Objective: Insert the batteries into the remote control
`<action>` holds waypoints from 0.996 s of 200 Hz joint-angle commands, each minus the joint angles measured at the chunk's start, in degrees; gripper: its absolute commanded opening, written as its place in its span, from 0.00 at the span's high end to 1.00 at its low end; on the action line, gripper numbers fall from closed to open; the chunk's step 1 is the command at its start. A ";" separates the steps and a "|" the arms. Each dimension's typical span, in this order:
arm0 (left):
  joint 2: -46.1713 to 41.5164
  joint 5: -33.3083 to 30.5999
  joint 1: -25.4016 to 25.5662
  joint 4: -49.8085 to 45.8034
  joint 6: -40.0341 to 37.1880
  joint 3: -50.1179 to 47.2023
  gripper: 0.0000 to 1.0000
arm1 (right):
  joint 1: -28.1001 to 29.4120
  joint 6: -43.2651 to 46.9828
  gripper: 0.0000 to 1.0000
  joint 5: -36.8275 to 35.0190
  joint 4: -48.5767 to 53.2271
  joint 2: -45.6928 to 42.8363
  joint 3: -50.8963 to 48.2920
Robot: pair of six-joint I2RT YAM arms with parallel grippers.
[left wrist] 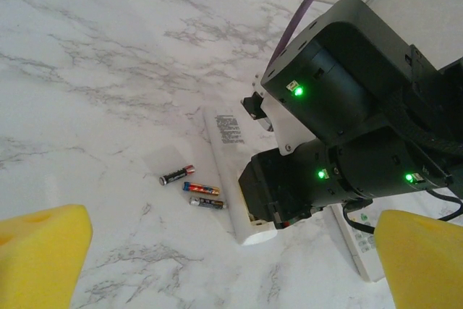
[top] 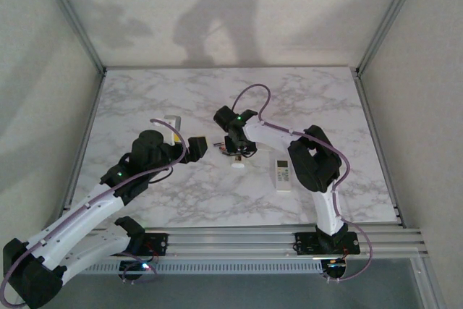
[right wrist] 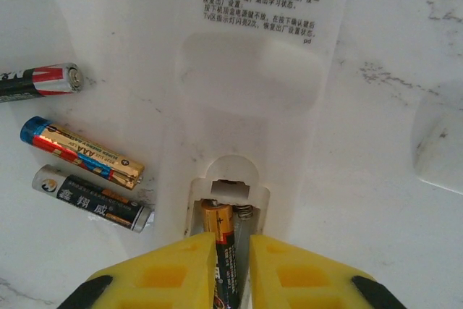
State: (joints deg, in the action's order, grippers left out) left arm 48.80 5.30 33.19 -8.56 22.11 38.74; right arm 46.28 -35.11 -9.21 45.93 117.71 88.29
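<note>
Right jaws stand part open over a black-and-gold battery [right wrist: 221, 226] in the open bay of the white plastic remote [right wrist: 253, 99], below Chinese print. Three loose batteries [right wrist: 85, 152], one marked "AAA", lie beside it; left jaws gape empty.

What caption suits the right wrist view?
Right hand is over a slim black-and-gold battery in the white plastic remote's compartment; three batteries alongside.

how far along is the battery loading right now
Done: the remote lies back-up with its battery bay uncovered. In hand: the right gripper is part open over one battery, lying in the bay's left slot; the slot beside it shows a bare spring. Left: seat this cell, then fill the other slot from the three loose batteries beside the remote.
</note>
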 commanded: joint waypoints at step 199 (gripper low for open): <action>-2.91 0.41 0.03 1.73 0.11 -1.39 0.01 | -1.74 -12.82 0.88 -1.67 -2.08 -5.70 -0.79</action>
State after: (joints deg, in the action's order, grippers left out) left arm 46.59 5.32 33.19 -8.01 22.13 37.69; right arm 44.38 -43.57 -9.61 46.68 111.68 89.12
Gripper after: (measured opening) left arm 0.994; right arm 0.125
